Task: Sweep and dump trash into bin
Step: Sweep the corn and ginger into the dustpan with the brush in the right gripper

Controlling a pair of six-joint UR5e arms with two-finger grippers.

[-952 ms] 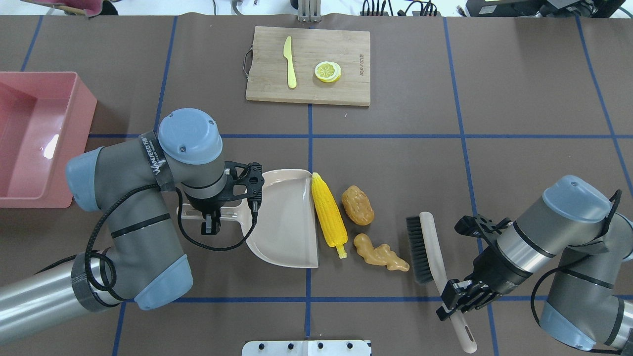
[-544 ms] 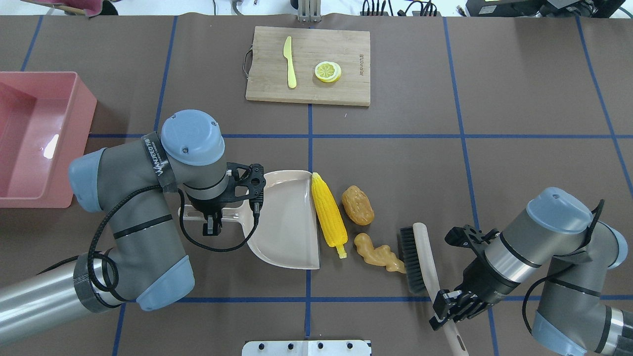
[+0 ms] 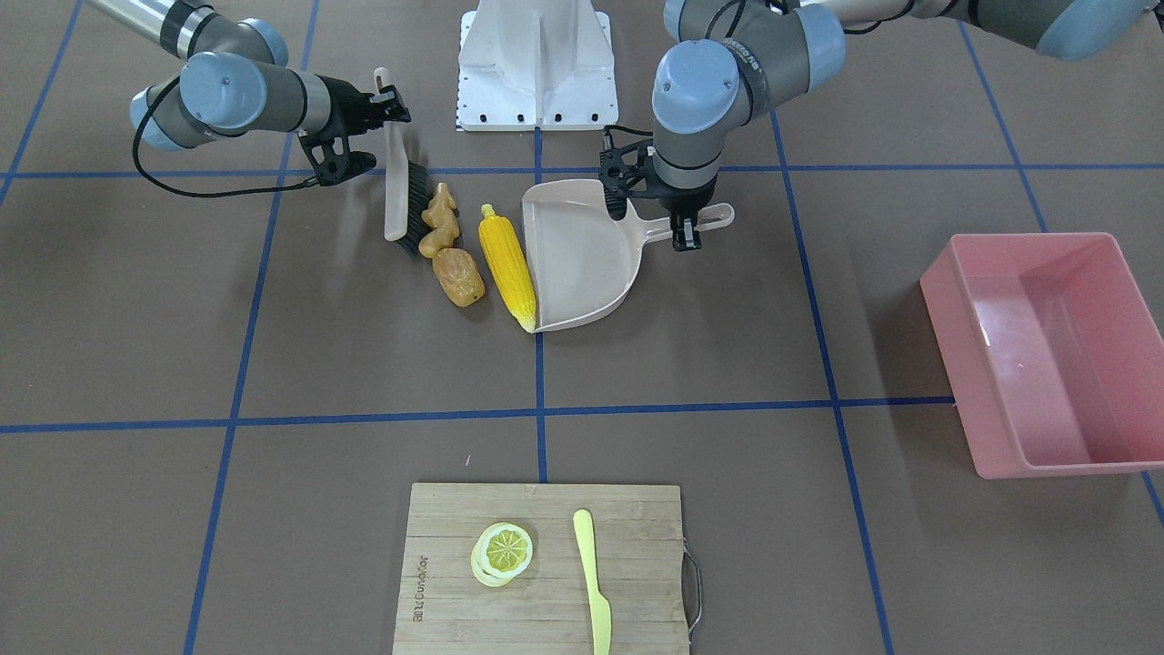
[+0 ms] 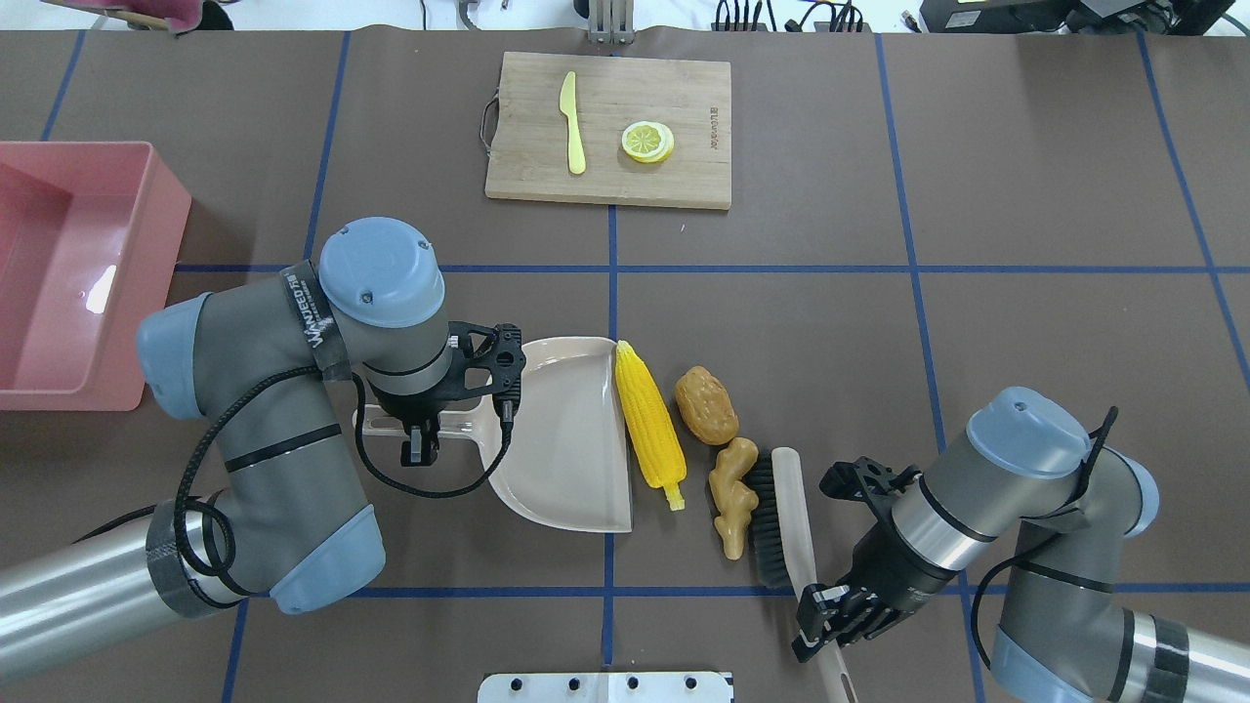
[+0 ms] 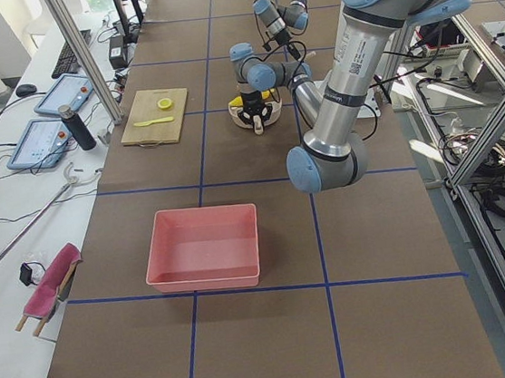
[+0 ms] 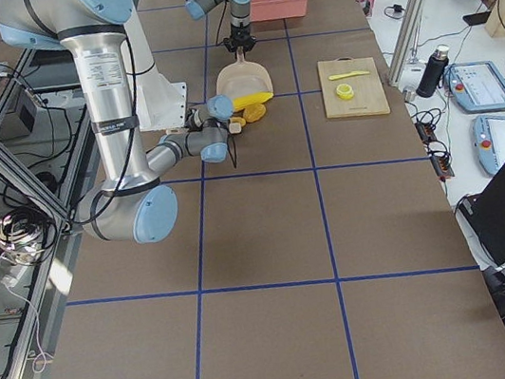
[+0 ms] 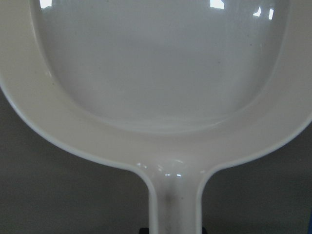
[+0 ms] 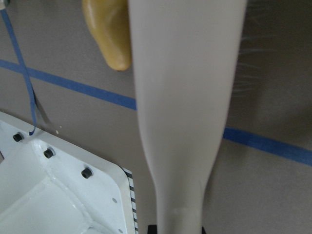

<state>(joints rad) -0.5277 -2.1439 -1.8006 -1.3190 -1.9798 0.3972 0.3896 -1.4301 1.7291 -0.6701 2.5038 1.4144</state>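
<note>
The yellow corn cob (image 4: 649, 427) lies along the open lip of the beige dustpan (image 4: 566, 430). The golden-brown potato lump (image 4: 707, 404) sits just right of the corn. The tan ginger root (image 4: 734, 496) lies below the potato, and the bristles of the brush (image 4: 767, 517) press against it. My left gripper (image 4: 420, 427) is shut on the dustpan handle (image 7: 175, 204). My right gripper (image 4: 830, 625) is shut on the brush handle (image 8: 185, 122), with the ginger (image 8: 107, 34) beside it. The pink bin (image 4: 156, 283) stands at the far left and holds nothing.
A wooden cutting board (image 4: 610, 127) at the back middle carries a yellow-green knife (image 4: 571, 122) and a lemon slice (image 4: 647, 141). The white robot base plate (image 4: 605, 686) sits at the near edge. In the front-facing view the bin (image 3: 1064, 466) is at the right.
My right gripper has swept the brush left. The ginger was pushed left and turned upright, and now lies close to the potato and corn. The left arm and dustpan barely moved.
</note>
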